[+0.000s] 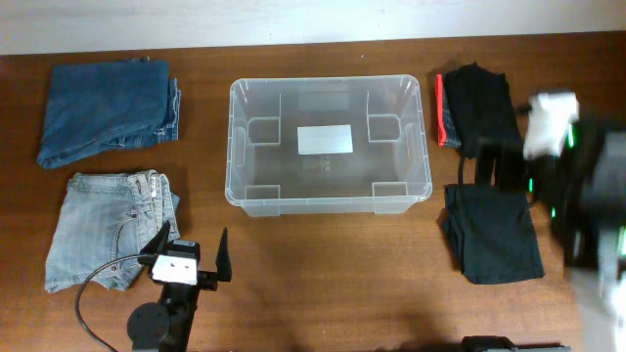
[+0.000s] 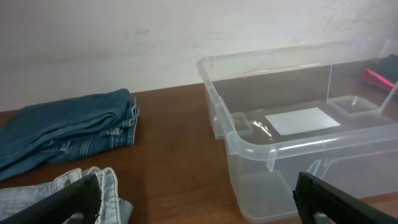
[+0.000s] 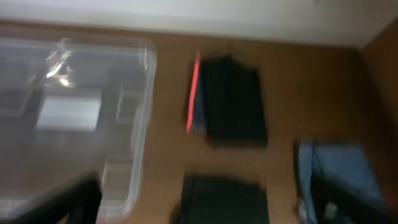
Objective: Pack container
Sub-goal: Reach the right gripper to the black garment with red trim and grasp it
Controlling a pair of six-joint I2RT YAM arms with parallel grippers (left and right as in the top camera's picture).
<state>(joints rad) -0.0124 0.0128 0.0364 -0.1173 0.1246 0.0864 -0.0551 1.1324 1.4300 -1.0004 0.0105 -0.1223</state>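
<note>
black fingers of the left end effector frame the bottom corners of its wrist view, spread wide with nothing between them. it hangs low over the brown wooden surface. just to its left, nearly under one finger, lies a folded pair of light jeans. farther ahead and to the left lies a folded pair of dark jeans, apart from the light pair. ahead and to its right stands the container, a clear plastic bin that sits upright in the middle of the surface, with only a white label showing on its base. the right end effector is also wide open and holds nothing; from overhead its arm is a blur over the right edge of the surface. ahead of it and to its left is the near end of the container. almost straight ahead lies a folded black garment with a red edge, close beside the container but not touching it. below it, between the fingers, lies a second black garment. to its right a blue cloth shows, too blurred to make out further.
</note>
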